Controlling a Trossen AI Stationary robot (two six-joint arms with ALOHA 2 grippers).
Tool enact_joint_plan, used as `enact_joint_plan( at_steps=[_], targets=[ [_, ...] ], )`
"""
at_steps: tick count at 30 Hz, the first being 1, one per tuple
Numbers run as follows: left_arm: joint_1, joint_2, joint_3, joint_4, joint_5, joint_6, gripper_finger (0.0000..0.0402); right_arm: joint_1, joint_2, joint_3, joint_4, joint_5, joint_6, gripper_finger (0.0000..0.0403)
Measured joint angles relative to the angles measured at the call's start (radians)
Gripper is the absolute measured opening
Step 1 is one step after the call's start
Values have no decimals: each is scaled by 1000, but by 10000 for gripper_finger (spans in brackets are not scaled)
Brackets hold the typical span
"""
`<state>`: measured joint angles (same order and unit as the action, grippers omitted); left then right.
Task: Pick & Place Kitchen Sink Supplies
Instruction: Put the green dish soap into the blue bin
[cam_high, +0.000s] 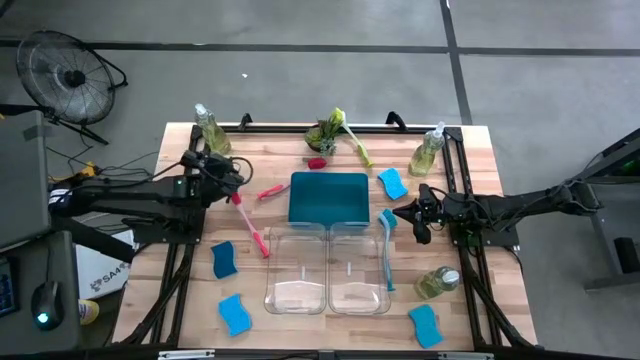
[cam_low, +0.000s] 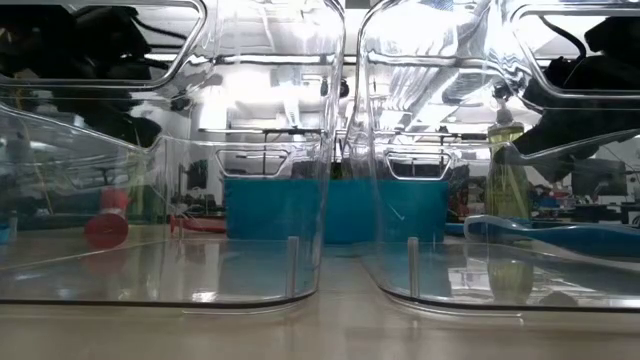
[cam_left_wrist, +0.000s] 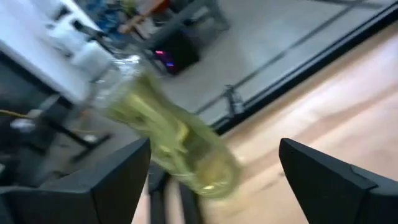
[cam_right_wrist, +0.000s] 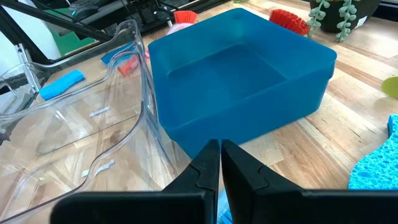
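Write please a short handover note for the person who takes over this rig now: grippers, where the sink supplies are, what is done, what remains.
Left gripper: open, facing the far-left soap bottle, holding nothing.
Right gripper: shut, empty, right of the teal tray.
Done: nothing; teal tray and both clear bins are empty.
Left: three soap bottles, four blue sponges, and the brushes, including the pink brush and blue brush, all on the table.

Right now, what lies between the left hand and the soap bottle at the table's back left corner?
Nothing. In the left wrist view the open left hand faces the soap bottle with only bare table between.
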<state>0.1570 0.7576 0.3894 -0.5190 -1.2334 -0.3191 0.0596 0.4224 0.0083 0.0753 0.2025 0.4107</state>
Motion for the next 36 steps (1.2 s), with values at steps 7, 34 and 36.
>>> enact_joint_plan(
  at_steps=[7,34,36],
  targets=[
    [0,18,-28,11,-37,-264,357,0,0,0,0,0,0,12],
    [-16,16,-162,317,-20,-92,357,0,0,0,0,0,0,12],
    [-3,17,-162,377,42,-20,357,0,0,0,0,0,0,12]
  ],
)
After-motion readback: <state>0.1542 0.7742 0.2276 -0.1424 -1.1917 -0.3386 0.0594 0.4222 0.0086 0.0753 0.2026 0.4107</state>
